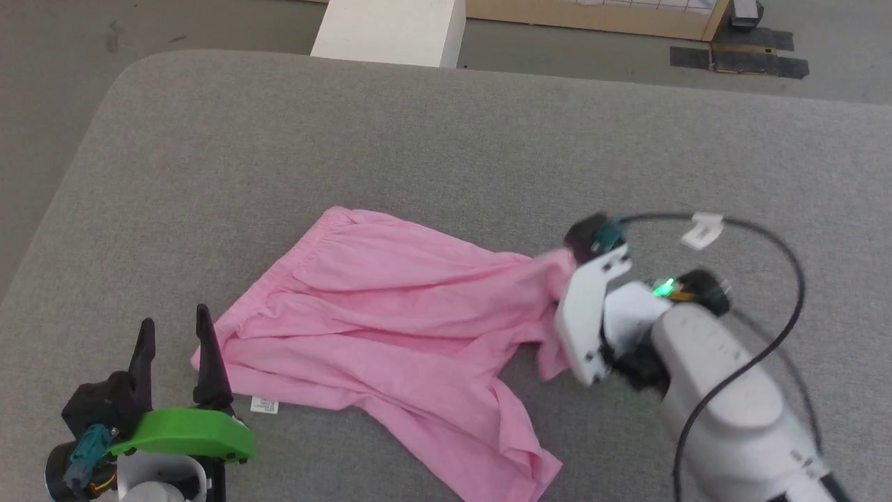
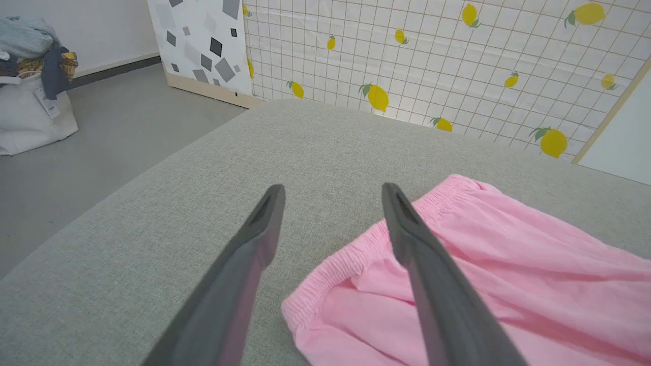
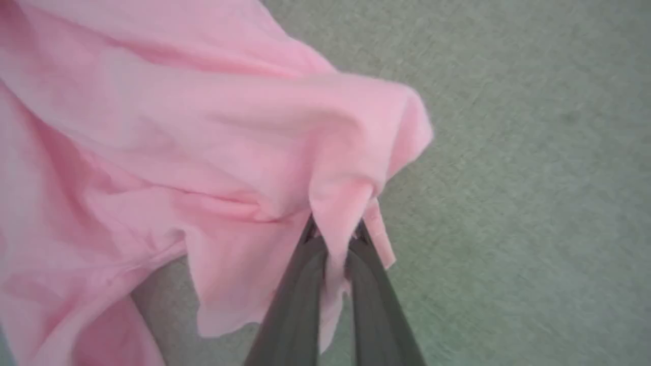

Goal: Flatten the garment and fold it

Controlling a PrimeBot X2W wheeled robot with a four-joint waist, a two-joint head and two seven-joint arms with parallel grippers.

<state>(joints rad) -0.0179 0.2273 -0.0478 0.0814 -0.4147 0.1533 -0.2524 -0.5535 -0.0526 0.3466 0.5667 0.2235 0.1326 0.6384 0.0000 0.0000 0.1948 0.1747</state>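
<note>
Okay, head view: pink garment point(image 1: 376, 307) lies crumpled mid-desk point(image 1: 418, 139), waistband toward the robot's left, one leg trailing to the near edge, white label point(image 1: 264, 404) at its near-left corner. Right gripper point(image 1: 561, 279) is at the garment's right end, fingertips hidden under bunched cloth, so the grip can't be read from here. Right wrist view settles it: right gripper point(image 3: 333, 236) pinched narrow on a fold of pink fabric, cloth raised off the grey surface and draping away from the fingers. Left gripper point(image 1: 174, 324) sits at the near-left, spread wide, holding nothing. In the left wrist view, the left gripper point(image 2: 331, 190) has one finger over the gathered waistband point(image 2: 351, 254) and the other over bare desk; contact can't be told.

Left wrist view also shows the lemon-print panel point(image 2: 457, 61) and a white bag of clothes point(image 2: 30, 112) on the floor. Head view shows a white box point(image 1: 390, 31) past the far edge.

Edges: rounded desk corner far-left, floor point(image 1: 42, 104) beyond. Open grey surface behind and left of the garment; the trailing leg is near the front edge.
</note>
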